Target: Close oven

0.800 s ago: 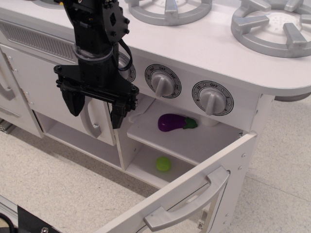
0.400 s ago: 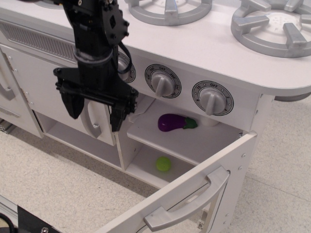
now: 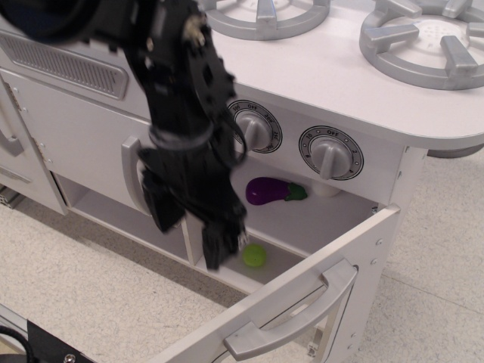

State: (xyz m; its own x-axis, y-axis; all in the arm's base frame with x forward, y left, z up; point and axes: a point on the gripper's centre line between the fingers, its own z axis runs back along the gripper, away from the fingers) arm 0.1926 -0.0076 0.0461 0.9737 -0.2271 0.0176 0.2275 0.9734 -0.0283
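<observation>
The oven [image 3: 318,219] is a white compartment under the knobs, with an inner shelf. Its door [image 3: 355,242] stands wide open, swung out toward the lower left, with the grey bar handle [image 3: 299,314] facing me. My black gripper [image 3: 190,231] is open and empty. It hangs in front of the oven's left side, blurred by motion, above the door's free edge, touching nothing. A purple toy eggplant [image 3: 265,190] lies on the shelf. A green ball [image 3: 254,255] lies on the oven floor, right beside my right fingertip [image 3: 219,253].
Two grey knobs [image 3: 330,153] sit above the oven and grey burners [image 3: 423,38] on the white top. A windowless cabinet door with a vertical grey handle [image 3: 130,172] is left of the gripper. Speckled floor lies below.
The gripper has swung down and to the right, from in front of the cabinet door to in front of the oven opening. It has turned and stays open. The oven door has not moved.
</observation>
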